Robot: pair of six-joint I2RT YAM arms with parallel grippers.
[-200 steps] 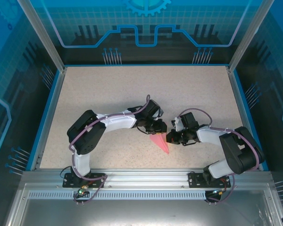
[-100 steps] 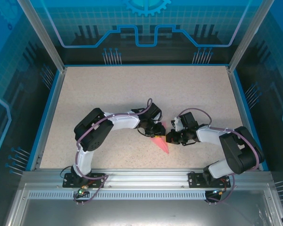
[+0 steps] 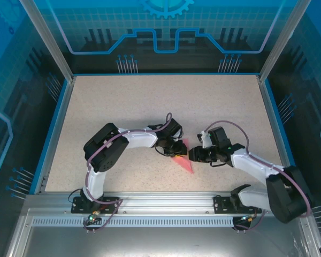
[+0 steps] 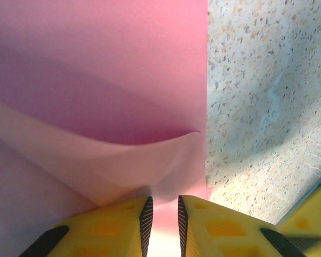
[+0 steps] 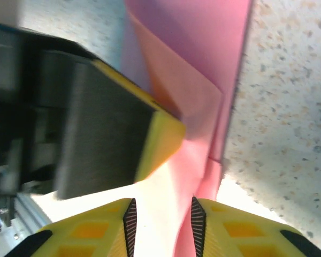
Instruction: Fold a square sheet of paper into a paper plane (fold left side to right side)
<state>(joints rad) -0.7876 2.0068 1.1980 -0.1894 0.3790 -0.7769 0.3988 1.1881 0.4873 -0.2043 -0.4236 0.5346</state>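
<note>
**Left arm** (image 3: pixel 136 138) and **right arm** (image 3: pixel 254 163): slim white links run between bulky black joint housings. Each arm rises from a flat black base plate (image 3: pixel 93 202). A mauve cable (image 3: pixel 86 179) loops loosely along each arm.

**Left gripper** (image 4: pixel 165 201) and **right gripper** (image 5: pixel 161 206): blocky yellow fingers (image 4: pixel 107 225) with black ribbed strips on the inner faces and black wedge marks near the outer corners.

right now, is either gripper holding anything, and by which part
The left gripper rests on the pink paper with its fingers apart, pinching nothing. The right gripper is part open above the paper, with nothing between its fingers.
</note>
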